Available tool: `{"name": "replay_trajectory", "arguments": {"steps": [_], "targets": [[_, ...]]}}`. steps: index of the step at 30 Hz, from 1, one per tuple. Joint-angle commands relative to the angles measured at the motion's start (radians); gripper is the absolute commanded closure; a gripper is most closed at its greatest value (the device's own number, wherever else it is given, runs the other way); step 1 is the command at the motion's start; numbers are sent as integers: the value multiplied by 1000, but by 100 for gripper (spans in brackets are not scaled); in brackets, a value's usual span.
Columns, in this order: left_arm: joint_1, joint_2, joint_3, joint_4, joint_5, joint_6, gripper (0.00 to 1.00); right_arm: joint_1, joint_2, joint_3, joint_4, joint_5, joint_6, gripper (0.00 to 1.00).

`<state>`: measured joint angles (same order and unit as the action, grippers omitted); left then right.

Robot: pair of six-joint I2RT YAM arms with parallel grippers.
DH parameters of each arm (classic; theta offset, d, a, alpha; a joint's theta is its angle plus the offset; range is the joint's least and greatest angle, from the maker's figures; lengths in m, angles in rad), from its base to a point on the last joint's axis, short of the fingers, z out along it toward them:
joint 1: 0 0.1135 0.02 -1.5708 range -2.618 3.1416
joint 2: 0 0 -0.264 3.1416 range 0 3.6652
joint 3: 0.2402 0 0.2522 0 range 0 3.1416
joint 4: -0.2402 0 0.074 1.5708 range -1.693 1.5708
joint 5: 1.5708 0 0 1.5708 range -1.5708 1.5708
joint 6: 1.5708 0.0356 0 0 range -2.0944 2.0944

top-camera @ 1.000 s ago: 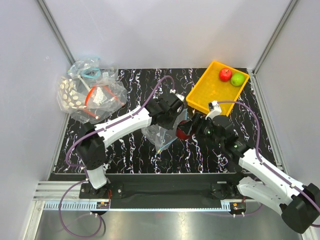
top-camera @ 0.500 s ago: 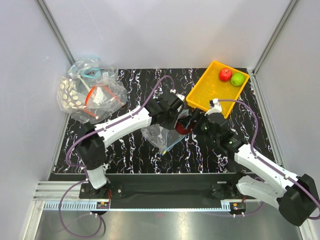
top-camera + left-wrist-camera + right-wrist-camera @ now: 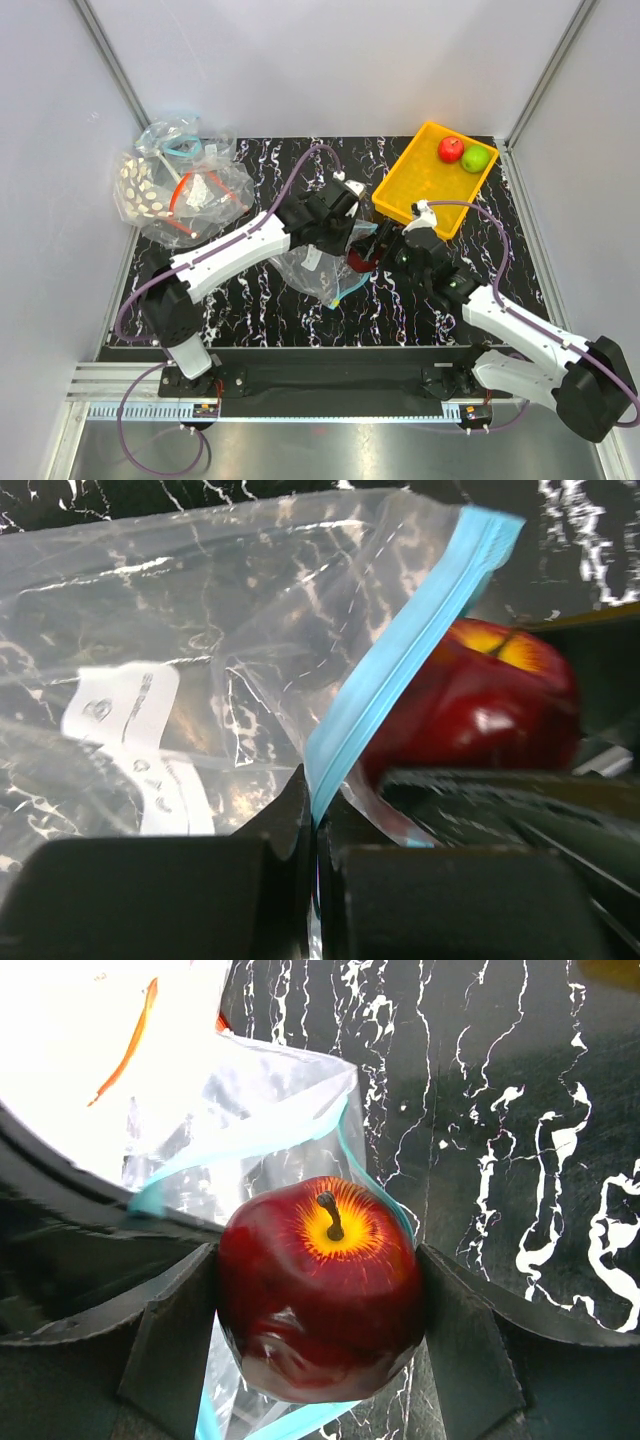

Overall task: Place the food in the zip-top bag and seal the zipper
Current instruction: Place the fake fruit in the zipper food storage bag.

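1. Since a second ago, both wrists have barely shifted. The right gripper (image 3: 318, 1332) has carried the maroon fruit (image 3: 300, 1280) up to the bag's mouth.
2. Closed tight, the left gripper (image 3: 312, 852) pinches the zipper (image 3: 400, 665), a smooth teal band. It edges the thin, crinkly zip-top bag (image 3: 200, 620), and a white label shows through the film.
3. Spread wide, the right gripper's flat fingers (image 3: 170, 1340) press both sides of the glossy round maroon fruit, which has a yellow flare around its stem.
4. Around the fruit's far side curves the teal strip; whether the fruit is already inside, I cannot tell.
5. Touching each other, the red fruit (image 3: 451, 149) and green fruit (image 3: 476, 158) sit in the far corner of the yellow tray (image 3: 415, 190), whose near edge is just beside both grippers.
6. Left of the bag, black marbled table (image 3: 250, 290) shows, with the bag pile (image 3: 175, 190) well apart.
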<state>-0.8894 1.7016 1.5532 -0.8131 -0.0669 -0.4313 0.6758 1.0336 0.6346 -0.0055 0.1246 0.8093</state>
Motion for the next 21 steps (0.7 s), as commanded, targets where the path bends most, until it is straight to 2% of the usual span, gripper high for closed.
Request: {"name": "replay_trajectory", "arguments": {"steps": [1, 4, 5, 9, 10, 14, 19, 21], "targets": [[10, -68, 21, 45, 61, -26, 100, 19, -10, 34, 13, 56, -7, 49], [15, -79, 21, 52, 94, -30, 100, 21, -23, 34, 10, 61, -13, 37], [15, -79, 21, 54, 110, -32, 100, 22, -26, 37, 1, 60, -16, 28], [23, -77, 15, 61, 147, -37, 100, 27, -41, 48, -40, 63, -36, 8], [23, -77, 13, 66, 154, -35, 100, 28, -43, 48, -45, 61, -39, 7], [26, -71, 8, 74, 165, -32, 100, 28, -56, 60, -65, 58, -53, 6], [35, -62, 13, 69, 171, -24, 100, 30, -75, 85, -111, 70, -67, 22], [37, -66, 11, 66, 165, -18, 100, 28, -89, 105, -139, 92, -73, 24]]}}
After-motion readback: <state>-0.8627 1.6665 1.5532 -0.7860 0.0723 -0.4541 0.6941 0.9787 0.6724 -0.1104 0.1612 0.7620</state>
